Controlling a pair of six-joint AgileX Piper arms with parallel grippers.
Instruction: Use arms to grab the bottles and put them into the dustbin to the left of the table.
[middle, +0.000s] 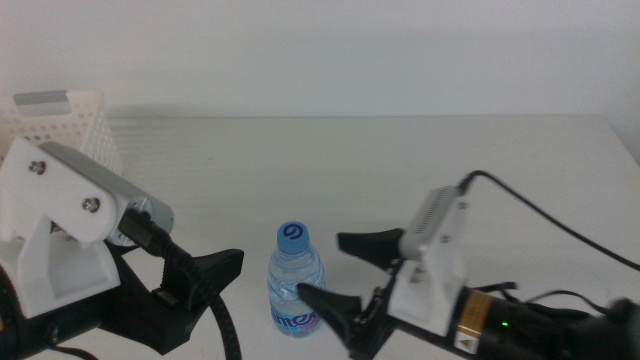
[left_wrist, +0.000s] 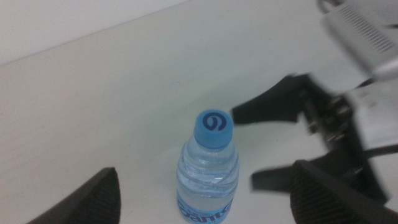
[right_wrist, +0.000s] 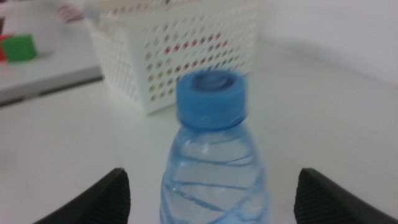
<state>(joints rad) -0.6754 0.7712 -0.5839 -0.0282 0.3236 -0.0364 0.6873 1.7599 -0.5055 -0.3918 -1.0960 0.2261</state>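
Note:
A small clear water bottle with a blue cap stands upright on the white table, near the front edge. My left gripper is just to its left, open; in the left wrist view the bottle stands ahead of the open left gripper, between its jaws. My right gripper is open at the bottle's right side, its near fingertip close to the bottle wall. In the right wrist view the bottle fills the space ahead of the right gripper. The white perforated dustbin is at the far left.
In the right wrist view the dustbin stands behind the bottle, and something red shows through its holes. A green and red object lies on a surface beyond the table. The right gripper also appears in the left wrist view.

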